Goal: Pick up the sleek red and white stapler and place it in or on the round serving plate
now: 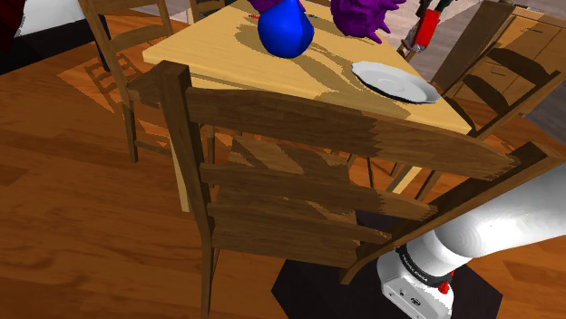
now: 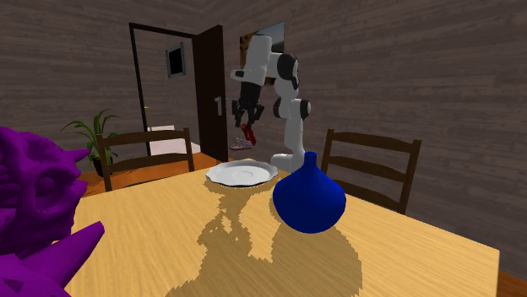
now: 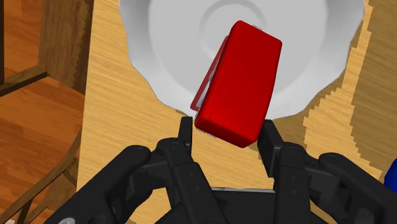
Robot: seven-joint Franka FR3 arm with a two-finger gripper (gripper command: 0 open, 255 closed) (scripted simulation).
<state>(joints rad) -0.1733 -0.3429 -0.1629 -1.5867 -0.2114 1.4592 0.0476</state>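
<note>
The red and white stapler (image 3: pixel 238 83) hangs clasped between my gripper's (image 3: pixel 226 130) two black fingers. It is tilted, above the near rim of the round white plate (image 3: pixel 172 38). In the second exterior view the gripper (image 2: pixel 247 116) holds the stapler (image 2: pixel 248 133) well above the plate (image 2: pixel 241 173), which lies at the table's far edge. The shoulder view shows the stapler (image 1: pixel 424 32) hanging in the air near the plate (image 1: pixel 395 82) at the table's right corner.
A blue round vase (image 1: pixel 286 29) and a purple spiky figure (image 1: pixel 363 16) stand on the wooden table (image 1: pixel 227 54) beyond the plate. A wooden chair back (image 1: pixel 299 136) stands between the stand and the table. More chairs (image 2: pixel 372 169) ring the table.
</note>
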